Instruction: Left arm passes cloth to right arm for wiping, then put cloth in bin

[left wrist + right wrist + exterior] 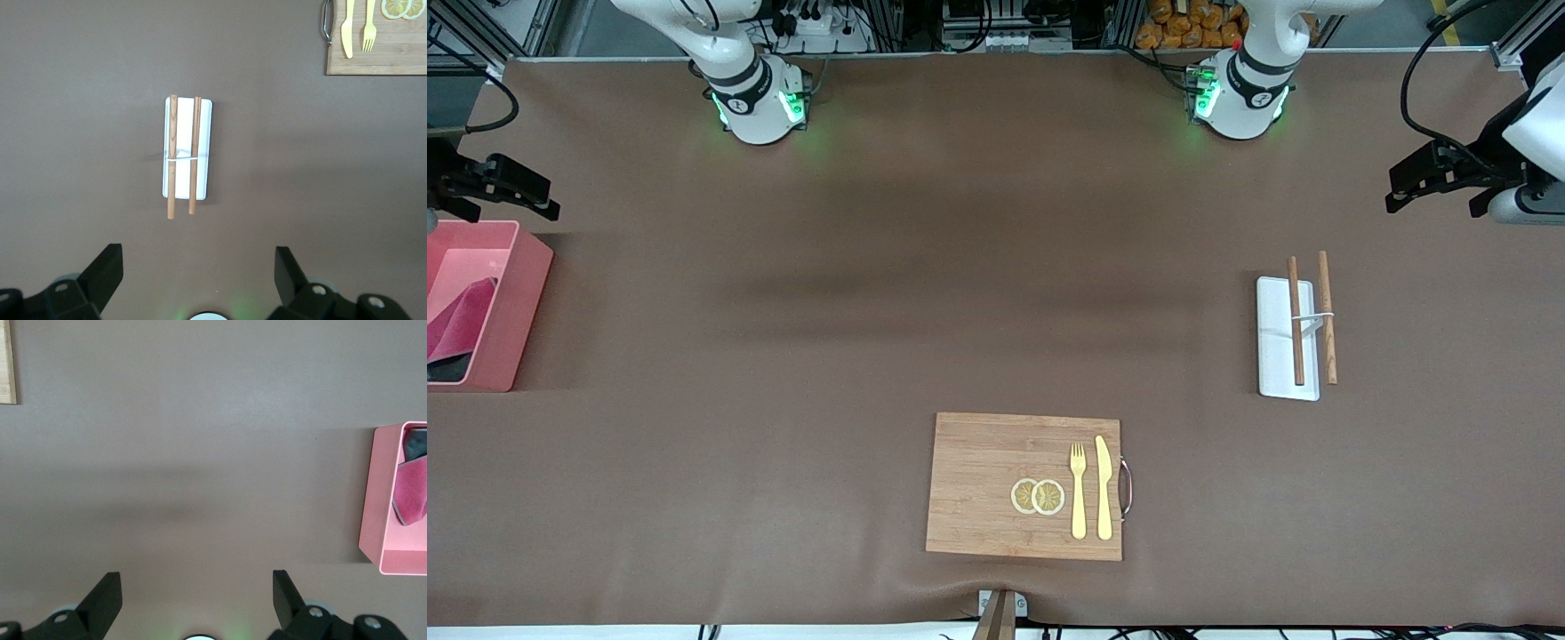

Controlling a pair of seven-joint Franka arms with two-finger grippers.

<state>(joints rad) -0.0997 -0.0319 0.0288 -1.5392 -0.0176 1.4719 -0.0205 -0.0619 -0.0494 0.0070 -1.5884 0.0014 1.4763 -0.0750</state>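
While both arms hang raised at the frame's edges, the brown tabletop [783,356] carries the bin [511,329] at the middle left edge of the front view, the cloth [461,322] lying inside it. Right gripper [503,188] over the bin's upper rim and left gripper [1436,182] at the upper right both show spread, empty fingers [103,600]. Judging by this, the task looks finished; a clean retreat upward avoids snagging the cloth.
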